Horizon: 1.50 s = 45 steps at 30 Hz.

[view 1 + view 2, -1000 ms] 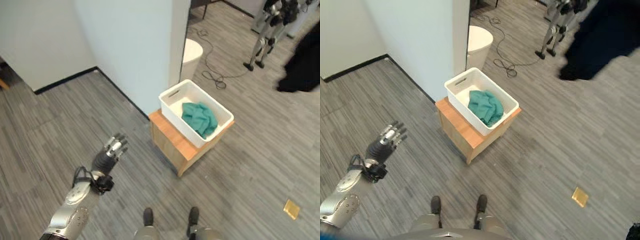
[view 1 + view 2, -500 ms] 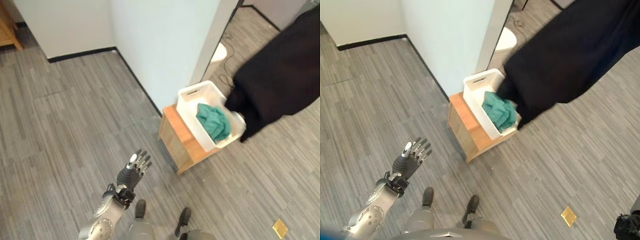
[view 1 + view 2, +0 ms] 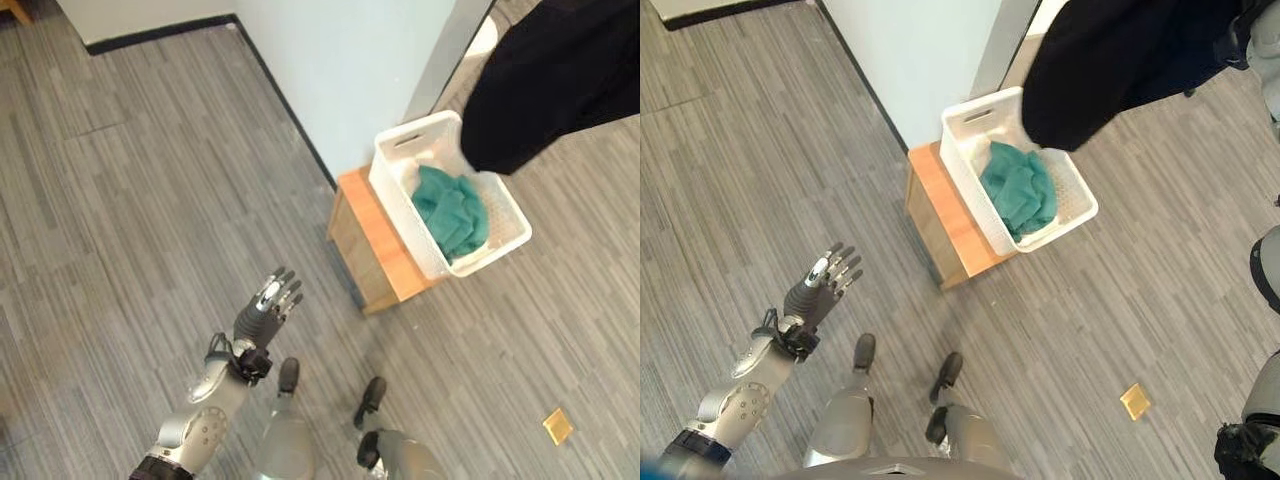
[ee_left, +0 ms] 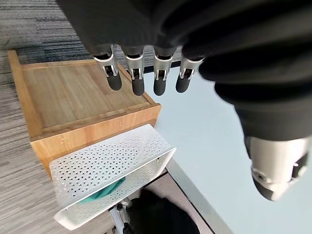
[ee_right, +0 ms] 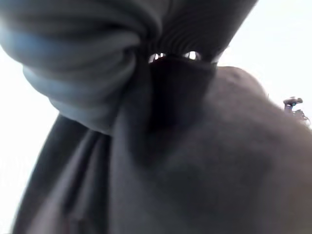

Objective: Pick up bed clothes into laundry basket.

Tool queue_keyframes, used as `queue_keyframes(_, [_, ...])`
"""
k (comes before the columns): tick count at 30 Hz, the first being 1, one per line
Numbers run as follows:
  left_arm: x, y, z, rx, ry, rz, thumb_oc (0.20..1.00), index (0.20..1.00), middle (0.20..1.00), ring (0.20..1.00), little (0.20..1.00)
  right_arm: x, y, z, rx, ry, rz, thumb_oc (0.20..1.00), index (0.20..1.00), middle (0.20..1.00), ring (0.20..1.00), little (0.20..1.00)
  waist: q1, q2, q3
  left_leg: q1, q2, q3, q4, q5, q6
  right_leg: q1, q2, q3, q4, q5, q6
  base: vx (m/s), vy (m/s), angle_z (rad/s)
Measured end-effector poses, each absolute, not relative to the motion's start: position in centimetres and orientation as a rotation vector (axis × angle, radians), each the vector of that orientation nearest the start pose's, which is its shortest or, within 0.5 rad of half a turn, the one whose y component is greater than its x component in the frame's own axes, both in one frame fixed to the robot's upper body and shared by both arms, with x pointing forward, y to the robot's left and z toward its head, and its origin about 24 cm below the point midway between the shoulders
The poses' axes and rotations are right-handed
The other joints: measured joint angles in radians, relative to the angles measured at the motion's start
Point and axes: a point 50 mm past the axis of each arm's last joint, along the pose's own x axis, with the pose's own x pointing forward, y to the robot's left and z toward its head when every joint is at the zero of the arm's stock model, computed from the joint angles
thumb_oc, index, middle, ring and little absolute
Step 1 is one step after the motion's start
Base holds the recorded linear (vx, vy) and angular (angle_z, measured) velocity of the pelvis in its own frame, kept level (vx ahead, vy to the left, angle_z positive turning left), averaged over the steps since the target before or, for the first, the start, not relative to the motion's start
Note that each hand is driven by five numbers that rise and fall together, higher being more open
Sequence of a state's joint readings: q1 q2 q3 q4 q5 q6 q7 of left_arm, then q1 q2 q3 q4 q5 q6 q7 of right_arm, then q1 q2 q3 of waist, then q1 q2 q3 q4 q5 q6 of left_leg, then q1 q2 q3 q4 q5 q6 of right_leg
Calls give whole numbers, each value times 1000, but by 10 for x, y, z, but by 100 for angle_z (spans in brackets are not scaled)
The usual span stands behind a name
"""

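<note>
A white perforated laundry basket (image 3: 400, 175) stands on a low wooden stand (image 3: 375, 260) by the wall corner. A teal cloth (image 3: 452, 212) lies inside it. A large black garment (image 3: 1120, 60) hangs in the air over the basket's far end, covering part of its rim. My right hand (image 5: 195, 24) is shut on that garment, which bunches right under its ribbed cover (image 5: 195, 161). My left hand (image 3: 265, 305) is held out open over the floor, well short of the stand, its straight fingers (image 4: 138, 78) pointing toward the stand (image 4: 73, 92) and basket (image 4: 107, 161).
A pale wall corner (image 3: 350, 60) rises just behind the basket. A small yellow square (image 3: 1134, 402) lies on the grey plank floor at the lower right. Open floor spreads to the left of the stand.
The camera has swung, shifting the whole scene. The black garment came in from the right and now hangs over the basket. My left hand stays open.
</note>
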<state>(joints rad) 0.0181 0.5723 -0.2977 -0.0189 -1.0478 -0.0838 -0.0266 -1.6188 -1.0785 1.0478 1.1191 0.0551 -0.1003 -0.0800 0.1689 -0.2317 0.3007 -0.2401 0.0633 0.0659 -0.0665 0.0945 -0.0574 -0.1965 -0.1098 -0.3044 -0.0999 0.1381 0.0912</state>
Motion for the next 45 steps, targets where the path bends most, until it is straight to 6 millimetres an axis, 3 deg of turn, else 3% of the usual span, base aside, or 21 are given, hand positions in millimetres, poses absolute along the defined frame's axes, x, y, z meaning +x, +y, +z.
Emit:
queue_keyframes(2, [241, 191, 44, -489, 133, -220, 1000, 1000, 1000, 1000, 1000, 357, -327, 378, -1372, -209, -505, 200, 200, 200, 200, 200, 6, 6, 7, -14, 1, -3, 4, 0, 0, -11, 0, -2, 0, 0, 0, -34, 4, 7])
queue_keyframes(7, [245, 187, 49, -485, 114, -236, 1000, 1000, 1000, 1000, 1000, 353, -334, 380, -1335, -216, -560, 200, 200, 200, 200, 200, 6, 33, 50, -61, 0, -20, 24, 1, 0, -40, 0, -13, 0, 4, -6, -27, -1, 7])
queue_keyframes(12, [248, 182, 49, -507, 110, -225, 1000, 1000, 1000, 1000, 1000, 362, -320, 379, -1363, -224, -539, 200, 200, 200, 200, 200, 2, 38, 80, -120, 4, -11, 39, 5, 0, -99, 4, 0, 0, 21, -14, -30, 5, -7])
queue_keyframes(17, [254, 175, 55, -524, 81, -231, 1000, 1000, 1000, 1000, 1000, 380, -277, 372, -1446, -303, -403, 200, 200, 200, 200, 200, -2, 46, 112, -131, 14, 9, 41, 5, 1, -121, 8, 22, 0, 28, -16, -17, -22, -12])
queue_keyframes(22, [260, 172, 62, -528, 48, -229, 1000, 1000, 1000, 1000, 1000, 386, -257, 370, -1471, -344, -348, 200, 200, 200, 200, 200, -2, 46, 114, -143, 19, 11, 43, 5, 1, -133, 14, 23, 0, 30, -19, -3, -5, -1])
queue_keyframes(28, [264, 171, 68, -529, 25, -227, 1000, 1000, 1000, 1000, 1000, 409, -213, 347, -1431, -336, -263, 200, 200, 200, 200, 200, 2, 58, 122, -145, 21, 13, 50, 5, 0, -133, 15, 27, 0, 32, -22, -7, -11, -2])
queue_keyframes(29, [265, 170, 68, -528, 25, -227, 1000, 1000, 1000, 1000, 1000, 420, -200, 322, -1387, -270, -214, 711, 711, 711, 711, 711, 7, 59, 122, -144, 23, 13, 53, 5, 0, -131, 15, 27, 0, 32, -22, 0, 0, 0])
queue_keyframes(30, [267, 169, 69, -525, 21, -232, 1000, 1000, 1000, 1000, 1000, 426, -194, 303, -1400, -190, -175, 1000, 1000, 1000, 1000, 1000, 14, 62, 123, -145, 23, 12, 53, 6, 0, -132, 15, 26, 0, 32, -22, 0, 0, 0])
queue_keyframes(33, [269, 167, 72, -518, 3, -235, 1000, 1000, 1000, 1000, 1000, 432, -189, 262, -1453, -23, -69, 1000, 1000, 1000, 1000, 1000, 30, 76, 133, -162, 24, 0, 55, 10, -8, -137, 17, 10, 0, 32, -22, 20, -16, 15])
queue_keyframes(35, [269, 171, 69, -506, 3, -210, 1000, 1000, 1000, 1000, 1000, 432, -193, 252, -1427, -6, -75, 1000, 1000, 1000, 1000, 1000, 47, 78, 134, -175, 22, -4, 55, 14, -9, -149, 15, 8, 0, 33, -23, 26, -23, 10])
queue_keyframes(41, [274, 172, 74, -478, -21, -185, 1000, 1000, 1000, 1000, 1000, 431, -195, 256, -1486, -27, -84, 1000, 1000, 1000, 1000, 1000, 47, 76, 133, -171, 23, -9, 62, 14, -9, -138, 18, 5, 0, 35, -26, 0, 0, 0])
queue_keyframes(45, [279, 161, 80, -506, -41, -208, 1000, 1000, 1000, 1000, 1000, 429, -185, 224, -1449, -31, 13, 1000, 1000, 1000, 1000, 1000, 27, 69, 131, -132, 20, -9, 61, 13, -9, -100, 19, 9, 0, 35, -26, 2, 9, 0])
